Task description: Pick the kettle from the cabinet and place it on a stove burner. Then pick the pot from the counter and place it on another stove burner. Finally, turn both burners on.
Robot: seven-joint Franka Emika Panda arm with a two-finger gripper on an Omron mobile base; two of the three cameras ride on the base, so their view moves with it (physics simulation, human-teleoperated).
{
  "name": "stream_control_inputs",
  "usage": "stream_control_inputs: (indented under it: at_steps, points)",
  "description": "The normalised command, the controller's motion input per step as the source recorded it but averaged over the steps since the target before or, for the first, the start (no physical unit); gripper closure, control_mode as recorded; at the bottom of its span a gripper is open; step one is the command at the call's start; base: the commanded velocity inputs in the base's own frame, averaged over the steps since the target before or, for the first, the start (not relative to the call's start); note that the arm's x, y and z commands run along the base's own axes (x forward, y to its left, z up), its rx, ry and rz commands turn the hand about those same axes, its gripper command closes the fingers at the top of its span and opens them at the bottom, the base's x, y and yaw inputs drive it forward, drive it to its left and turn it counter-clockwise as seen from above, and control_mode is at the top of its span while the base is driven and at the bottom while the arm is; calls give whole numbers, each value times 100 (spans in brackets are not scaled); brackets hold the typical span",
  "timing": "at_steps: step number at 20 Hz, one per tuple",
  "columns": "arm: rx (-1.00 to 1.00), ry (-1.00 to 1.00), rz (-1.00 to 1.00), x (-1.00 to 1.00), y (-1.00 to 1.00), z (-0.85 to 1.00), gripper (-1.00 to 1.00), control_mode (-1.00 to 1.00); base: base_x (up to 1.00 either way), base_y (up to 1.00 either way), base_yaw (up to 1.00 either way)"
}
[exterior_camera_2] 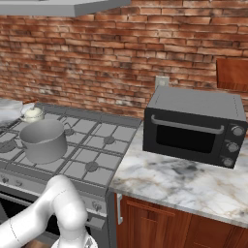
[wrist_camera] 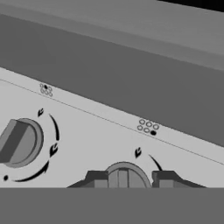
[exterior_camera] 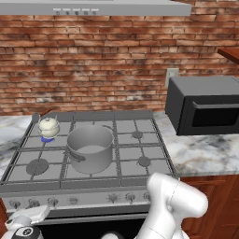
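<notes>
On rear-left burner [exterior_camera: 46, 138], cream kettle [exterior_camera: 49, 126]

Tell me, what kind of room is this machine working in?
A kitchen, computer-drawn by the look of it. A silver gas cooktop carries a grey pot and a small cream kettle, a black microwave oven sits on a marble counter, and a brick wall stands behind.

One kettle [exterior_camera: 49, 126], one pot [exterior_camera: 90, 147], one microwave [exterior_camera: 203, 104].
</notes>
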Motion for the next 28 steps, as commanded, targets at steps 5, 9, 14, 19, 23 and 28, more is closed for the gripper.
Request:
stream_control_inputs:
  at_steps: [5, 9, 14, 19, 23, 28]
  points:
    - [-17, 1, -1, 0, -11, 0, 100, -100, 0, 0, 0]
    - [-13, 1, -2, -2, -5, 0, 100, -100, 0, 0, 0]
    - [-1, 0, 0, 0, 0, -3, -100, -100, 0, 0, 0]
    - [0, 0, 0, -1, 0, 0, -100, -100, 0, 0, 0]
    - [0, -2, 0, -19, -5, 0, -100, -100, 0, 0, 0]
    - [0, -10, 0, -38, -10, 0, -100, -100, 0, 0, 0]
